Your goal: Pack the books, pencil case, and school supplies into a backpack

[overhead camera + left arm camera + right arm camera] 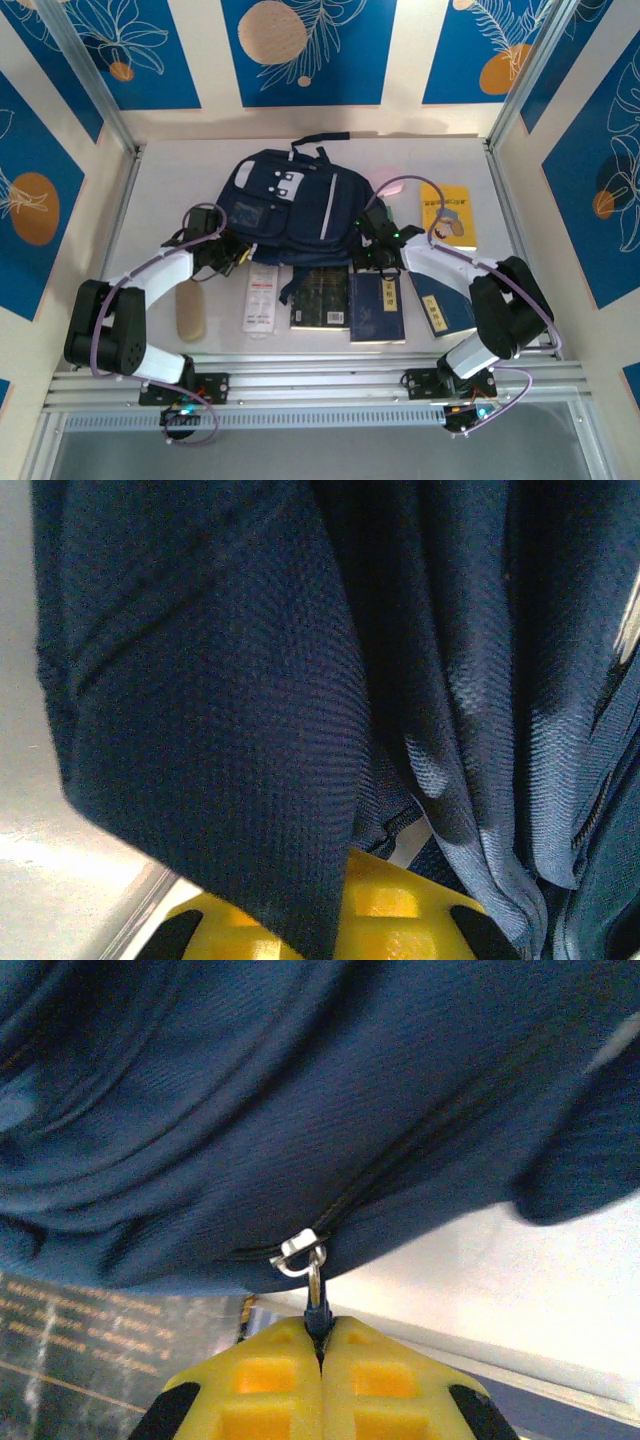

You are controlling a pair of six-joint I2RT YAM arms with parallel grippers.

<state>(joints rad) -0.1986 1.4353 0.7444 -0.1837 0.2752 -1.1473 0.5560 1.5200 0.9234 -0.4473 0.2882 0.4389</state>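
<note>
At near edge of backpack [290, 200] | right claw [322, 1335] clamped on zipper pull [312, 1270] | left claw [325, 920] pinching fabric

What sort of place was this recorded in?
Most likely a purpose-built robot test cell rather than a classroom: a white tabletop fenced by bare aluminium frame rails, with cream walls hung with blue leaf-print panels.
</note>
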